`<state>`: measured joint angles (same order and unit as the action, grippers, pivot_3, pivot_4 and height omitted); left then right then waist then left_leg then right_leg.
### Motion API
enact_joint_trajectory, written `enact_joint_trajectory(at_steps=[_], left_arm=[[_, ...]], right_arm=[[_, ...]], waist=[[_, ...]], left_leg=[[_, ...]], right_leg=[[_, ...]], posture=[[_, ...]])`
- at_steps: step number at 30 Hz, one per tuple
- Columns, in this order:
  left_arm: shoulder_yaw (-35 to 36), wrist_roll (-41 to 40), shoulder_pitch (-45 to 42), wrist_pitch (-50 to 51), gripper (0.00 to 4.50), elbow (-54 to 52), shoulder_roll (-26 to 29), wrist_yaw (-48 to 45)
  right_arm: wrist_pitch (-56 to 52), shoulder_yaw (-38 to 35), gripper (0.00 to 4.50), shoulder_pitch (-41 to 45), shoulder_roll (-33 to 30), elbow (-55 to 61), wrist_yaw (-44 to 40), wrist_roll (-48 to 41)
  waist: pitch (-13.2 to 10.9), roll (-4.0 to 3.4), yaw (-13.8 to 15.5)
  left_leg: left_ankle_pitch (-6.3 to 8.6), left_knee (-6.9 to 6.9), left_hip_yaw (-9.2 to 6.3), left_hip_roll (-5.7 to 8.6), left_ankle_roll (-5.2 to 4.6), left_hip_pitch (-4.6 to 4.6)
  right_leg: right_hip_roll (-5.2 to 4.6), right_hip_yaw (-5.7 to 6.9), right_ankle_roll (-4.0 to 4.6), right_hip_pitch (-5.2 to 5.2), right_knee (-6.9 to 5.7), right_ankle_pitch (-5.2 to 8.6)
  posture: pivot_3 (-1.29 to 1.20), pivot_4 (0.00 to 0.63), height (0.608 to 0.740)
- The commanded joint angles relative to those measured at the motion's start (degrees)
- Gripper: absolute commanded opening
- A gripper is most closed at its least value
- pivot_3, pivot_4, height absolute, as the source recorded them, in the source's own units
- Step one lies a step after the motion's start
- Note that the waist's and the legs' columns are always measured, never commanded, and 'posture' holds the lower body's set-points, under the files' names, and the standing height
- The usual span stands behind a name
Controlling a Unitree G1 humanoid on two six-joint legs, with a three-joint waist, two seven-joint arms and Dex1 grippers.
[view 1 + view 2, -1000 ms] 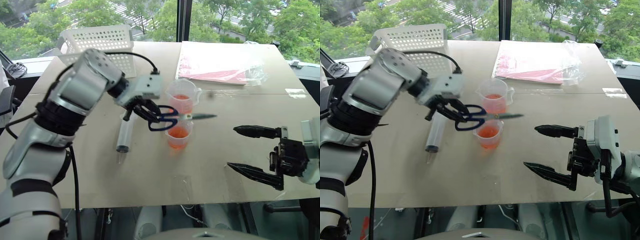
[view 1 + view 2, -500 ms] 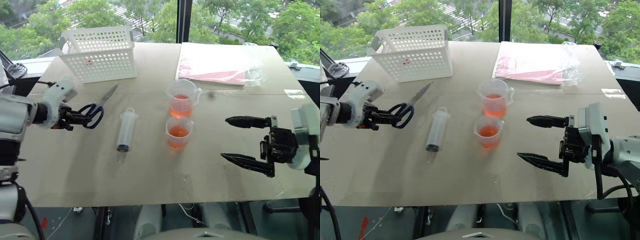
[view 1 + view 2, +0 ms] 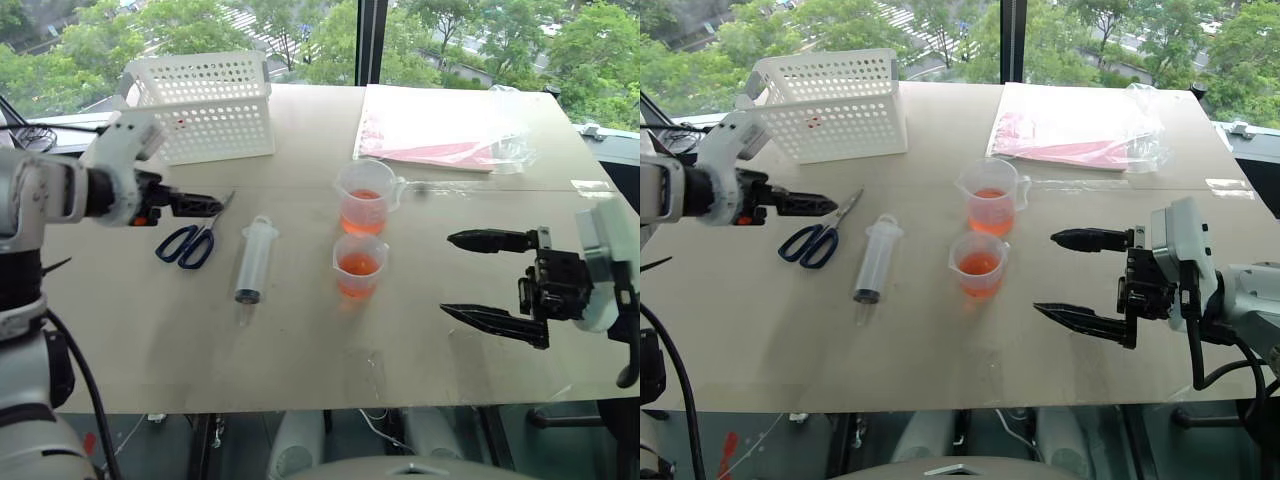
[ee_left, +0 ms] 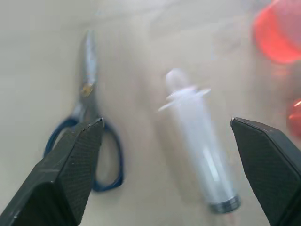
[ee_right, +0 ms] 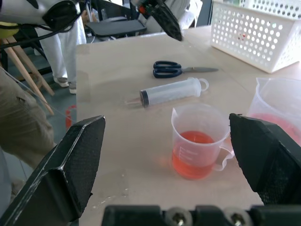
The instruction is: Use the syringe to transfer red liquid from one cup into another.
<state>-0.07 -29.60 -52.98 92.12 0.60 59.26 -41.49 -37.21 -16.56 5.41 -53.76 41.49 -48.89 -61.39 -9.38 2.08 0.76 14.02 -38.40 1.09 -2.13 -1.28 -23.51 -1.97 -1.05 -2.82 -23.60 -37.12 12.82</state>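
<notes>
Lying flat on the tan table [image 3: 300, 370], the single syringe [image 3: 252, 262] rests with its flanged end toward the far side and its dark seal toward the near edge, bare tabletop all round it. Just to its right stand two clear cups of red liquid [image 3: 358, 265]: the smaller cup [image 3: 359, 265] nearer the front and the larger spouted cup [image 3: 364, 197] right behind it, the pair close together but apart from the syringe. On the syringe's other side lies one pair of blue-handled scissors [image 3: 190, 240], blades pointing toward the one white perforated basket [image 3: 205, 105] at the table's far left corner. Above the scissors hangs the left gripper [image 3: 200, 205], its two black fingers spread wide in the left wrist view and holding nothing. The right gripper [image 3: 480, 280] hovers over open table to the right of the cups, fingers [image 3: 490, 240] wide apart and empty, pointing toward them. One clear plastic bag with pink contents [image 3: 440, 125] lies at the far right. A broad empty strip of table runs along the near edge, in front of everything. In the right wrist view a person's trouser legs [image 5: 66, 42] show beyond the table's left end.
</notes>
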Motion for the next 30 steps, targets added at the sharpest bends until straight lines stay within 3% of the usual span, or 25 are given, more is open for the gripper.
enact_joint_trajectory(at_steps=[1, 8, 13, 14, 15, 17, 18, 19, 22, 26, 30], left_arm=[[-3.29, -11.37, -4.99, 0.38, 4.45, 11.32, -5.10, 18.99], [-5.02, -36.47, -4.76, 0.38, 4.45, 20.23, -9.57, 50.82], [-3.33, -42.05, -0.85, 0.38, 4.45, 21.85, -14.33, 66.81], [-2.99, -42.19, 0.04, 0.38, 3.96, 21.60, -15.23, 68.43], [-2.81, -42.70, 0.69, 0.38, 3.82, 21.36, -15.81, 69.41], [-1.52, -43.02, 1.97, 0.38, 2.84, 20.47, -16.82, 72.21], [0.70, -42.97, 1.83, 0.38, 2.72, 20.25, -17.32, 72.76], [1.88, -44.30, 1.50, 0.38, 2.18, 19.85, -16.72, 72.56], [4.54, -50.75, -1.03, 0.38, 1.42, 17.10, -13.40, 67.92], [11.25, -54.27, -11.31, -0.32, 1.42, 15.13, -12.66, 58.30], [11.04, -46.44, -20.35, -11.74, 1.42, 12.32, -16.85, 44.79]], right_arm=[[0.12, -0.41, 4.50, 1.12, 0.04, 0.76, 0.39, -0.75], [-0.12, -4.87, 4.50, -3.00, -1.66, 2.53, -0.20, -1.47], [-0.21, -6.60, 4.50, -5.08, -1.49, 4.61, 1.63, -2.48], [-0.24, -7.01, 4.50, -5.46, -1.51, 4.84, 1.86, -2.65], [-0.24, -7.31, 4.50, -5.75, -1.55, 4.96, 1.95, -2.75], [-0.11, -7.78, 4.50, -6.43, -1.69, 5.16, 1.96, -2.72], [-0.06, -8.04, 4.50, -6.77, -1.70, 5.27, 1.95, -2.79], [-0.03, -8.35, 4.50, -7.15, -1.70, 5.38, 1.92, -2.83], [0.23, -8.62, 4.50, -7.63, -1.66, 5.00, 1.47, -2.54], [1.01, -6.75, 4.50, -6.23, -1.26, 3.40, 0.50, -1.30], [2.32, -3.29, 4.50, -1.63, -0.34, 0.61, -0.56, 1.01]], waist=[[0.00, 0.02, 0.04], [-0.04, 0.09, -0.70], [-0.04, 0.11, -0.49], [-0.03, 0.12, -0.43], [0.00, 0.09, -0.31], [0.01, 0.07, -0.24], [0.01, 0.06, -0.17], [0.02, 0.06, -0.10], [-0.02, 0.12, -0.11], [-0.08, 0.23, 0.16], [-0.06, 0.19, 0.20]], left_leg=[[0.00, -0.05, -0.01, 0.01, 0.00, 0.06], [0.00, -0.04, -0.13, -0.02, 0.00, -0.20], [0.00, -0.01, -0.09, 0.03, 0.02, -0.19], [0.00, -0.03, -0.09, 0.04, 0.02, -0.17], [0.00, -0.03, -0.09, 0.04, 0.02, -0.16], [0.00, -0.02, -0.02, 0.07, 0.02, 0.02], [-0.01, -0.02, -0.02, 0.07, 0.02, 0.04], [0.00, -0.02, 0.05, 0.10, 0.02, 0.20], [-0.01, -0.01, 0.08, 0.10, 0.03, 0.24], [-0.03, -0.06, 0.07, 0.12, 0.07, -0.05], [-0.05, -0.05, 0.03, 0.39, 0.10, -0.15]], right_leg=[[0.00, 0.03, 0.00, 0.04, -0.11, 0.01], [-0.09, -0.14, 0.21, -0.30, -0.29, -0.14], [-0.21, -0.13, 0.20, -0.30, -0.29, -0.14], [-0.21, -0.14, 0.20, -0.30, -0.32, -0.14], [-0.21, -0.13, 0.20, -0.28, -0.32, -0.14], [-0.20, -0.17, 0.21, -0.13, -0.31, -0.13], [-0.19, -0.17, 0.21, -0.11, -0.31, -0.13], [-0.18, -0.23, 0.21, 0.01, -0.32, -0.13], [-0.17, -0.26, 0.21, 0.03, -0.34, -0.13], [-0.12, -0.05, 0.22, -0.11, -0.28, -0.13], [-0.23, 0.09, 0.22, -0.06, -0.09, -0.13]], posture=[[0.00, 0.150, 0.740], [0.00, 0.150, 0.740], [0.00, 0.150, 0.740], [0.00, 0.150, 0.740], [0.00, 0.150, 0.740], [0.00, 0.150, 0.740], [0.00, 0.150, 0.740], [0.00, 0.150, 0.740], [0.00, 0.150, 0.740], [0.00, 0.150, 0.740], [0.00, 0.150, 0.740]])
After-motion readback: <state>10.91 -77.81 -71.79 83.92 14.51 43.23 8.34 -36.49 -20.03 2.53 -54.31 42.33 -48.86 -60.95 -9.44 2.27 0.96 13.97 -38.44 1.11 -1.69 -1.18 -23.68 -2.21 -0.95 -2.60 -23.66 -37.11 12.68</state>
